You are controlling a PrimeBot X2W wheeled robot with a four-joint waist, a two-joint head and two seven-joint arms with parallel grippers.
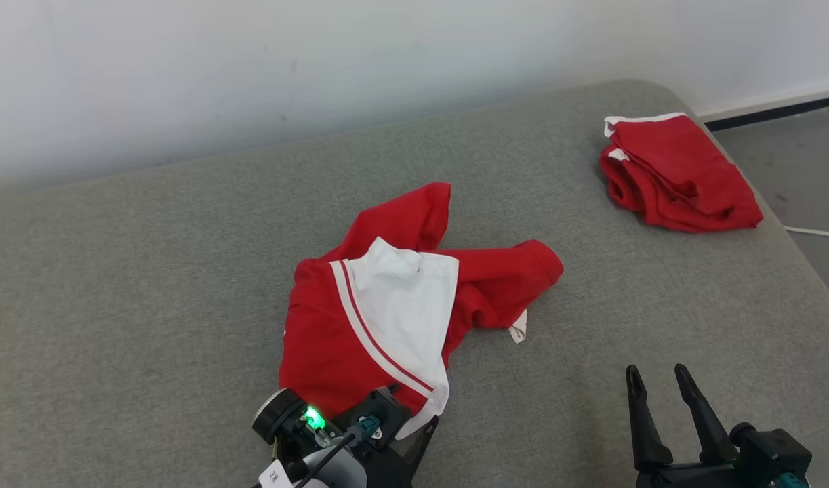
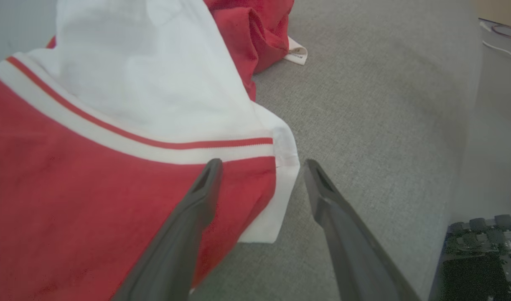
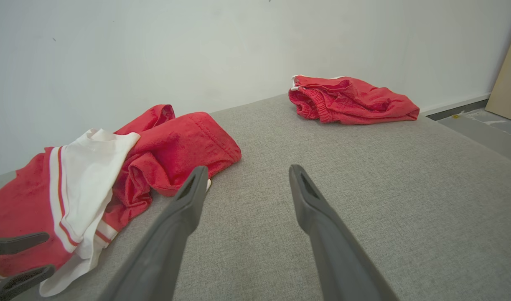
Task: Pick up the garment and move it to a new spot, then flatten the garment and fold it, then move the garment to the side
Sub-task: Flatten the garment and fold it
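A crumpled red garment (image 1: 387,305) with a white, red-striped panel lies in the middle of the grey padded surface (image 1: 150,271). My left gripper (image 2: 263,165) is open at the garment's near edge. One finger lies over the red cloth, the other is over bare grey fabric, and the white hem corner (image 2: 280,167) sits between them. In the right wrist view the left gripper (image 3: 49,253) shows at the lower left, over that same edge. My right gripper (image 1: 657,371) is open and holds nothing. It hovers over bare surface to the right of the garment (image 3: 167,154).
A second red garment (image 1: 678,173) lies folded at the far right corner of the surface. A white wall runs along the back. Past the right edge are grey floor and a white cable (image 1: 817,234).
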